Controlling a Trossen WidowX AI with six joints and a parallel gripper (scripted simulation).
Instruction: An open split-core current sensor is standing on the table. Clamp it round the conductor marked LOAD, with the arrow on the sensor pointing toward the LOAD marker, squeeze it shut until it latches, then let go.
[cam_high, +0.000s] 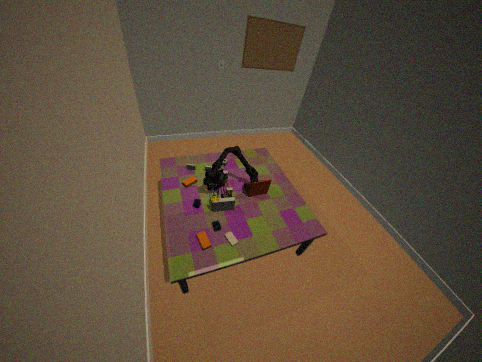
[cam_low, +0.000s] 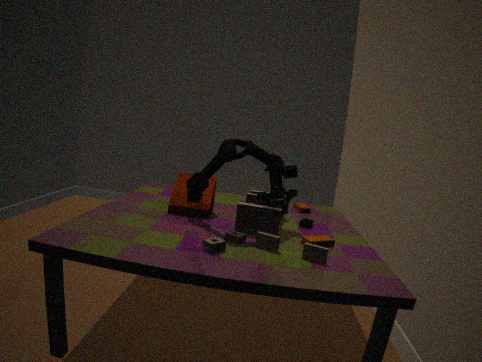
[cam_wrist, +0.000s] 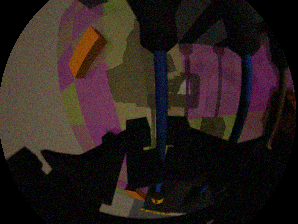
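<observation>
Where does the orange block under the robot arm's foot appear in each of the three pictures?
Top: the flat orange base block sits right of table centre, at the arm's foot.
Exterior: the block stands left of centre, toward the table's back.
Wrist: partly in it, at the right edge; the orange slab at upper left is another, loose piece.
Shared landmark: the loose orange slab beside the claw, which grips something.

High far top view, low side exterior view, close wrist view; shared checkered table (cam_high: 280, 235).
</observation>
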